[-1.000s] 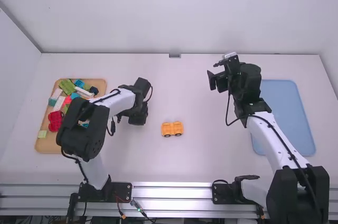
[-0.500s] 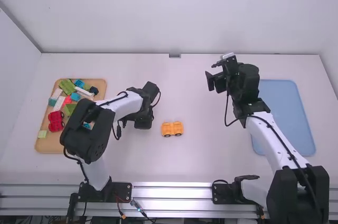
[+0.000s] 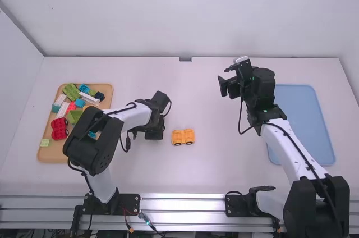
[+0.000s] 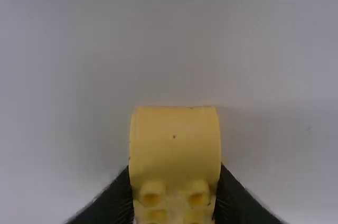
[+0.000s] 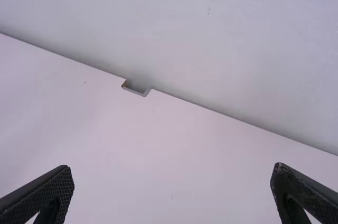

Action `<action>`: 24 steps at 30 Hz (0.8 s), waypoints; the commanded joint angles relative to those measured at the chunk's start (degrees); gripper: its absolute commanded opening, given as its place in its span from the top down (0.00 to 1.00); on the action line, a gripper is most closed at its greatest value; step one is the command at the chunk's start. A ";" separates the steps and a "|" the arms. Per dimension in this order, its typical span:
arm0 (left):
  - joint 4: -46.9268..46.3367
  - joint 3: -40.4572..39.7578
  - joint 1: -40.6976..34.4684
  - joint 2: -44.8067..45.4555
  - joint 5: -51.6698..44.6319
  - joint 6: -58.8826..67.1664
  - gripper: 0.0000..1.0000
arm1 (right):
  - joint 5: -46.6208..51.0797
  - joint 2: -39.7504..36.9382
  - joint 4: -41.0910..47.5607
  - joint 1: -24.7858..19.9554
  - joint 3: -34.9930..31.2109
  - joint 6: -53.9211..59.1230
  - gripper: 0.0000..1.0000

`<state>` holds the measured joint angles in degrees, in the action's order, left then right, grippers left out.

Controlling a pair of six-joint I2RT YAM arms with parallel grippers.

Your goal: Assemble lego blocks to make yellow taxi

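My left gripper (image 3: 152,135) is low over the table, just left of the orange-yellow wheeled base (image 3: 183,137), which stands near the table's middle. In the left wrist view, my left gripper (image 4: 174,195) is opening around a yellow block (image 4: 174,142) with studs on its near part. My right gripper (image 3: 223,85) is up at the right of the middle, far from the base. The right wrist view has the right gripper (image 5: 172,192) with its two fingers wide apart and nothing between them.
At the far left a wooden tray (image 3: 49,154) holds several coloured blocks and a red wheeled base (image 3: 59,128). A blue tray (image 3: 307,120) lies at the right, beside the right arm. The wall borders the table's far edge.
My left gripper has moved to the right, closer to the orange-yellow base. The right arm has shifted very slightly to the left.
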<state>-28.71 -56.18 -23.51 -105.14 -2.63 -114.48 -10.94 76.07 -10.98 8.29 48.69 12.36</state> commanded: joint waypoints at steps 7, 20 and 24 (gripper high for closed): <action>-2.75 -1.92 0.33 -0.83 0.92 7.26 0.12 | 0.24 0.44 -0.07 -0.07 1.81 -0.13 0.01; -20.55 -24.76 1.97 -0.72 8.66 60.50 0.01 | 0.24 0.44 -0.11 -0.11 1.81 -0.13 0.01; -19.41 -30.40 1.75 -0.72 11.54 92.63 0.01 | 0.24 0.44 -0.33 0.04 1.81 -0.11 0.01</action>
<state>-48.25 -83.42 -21.65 -105.34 4.40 -55.70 -10.98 76.07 -10.96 8.29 48.69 12.43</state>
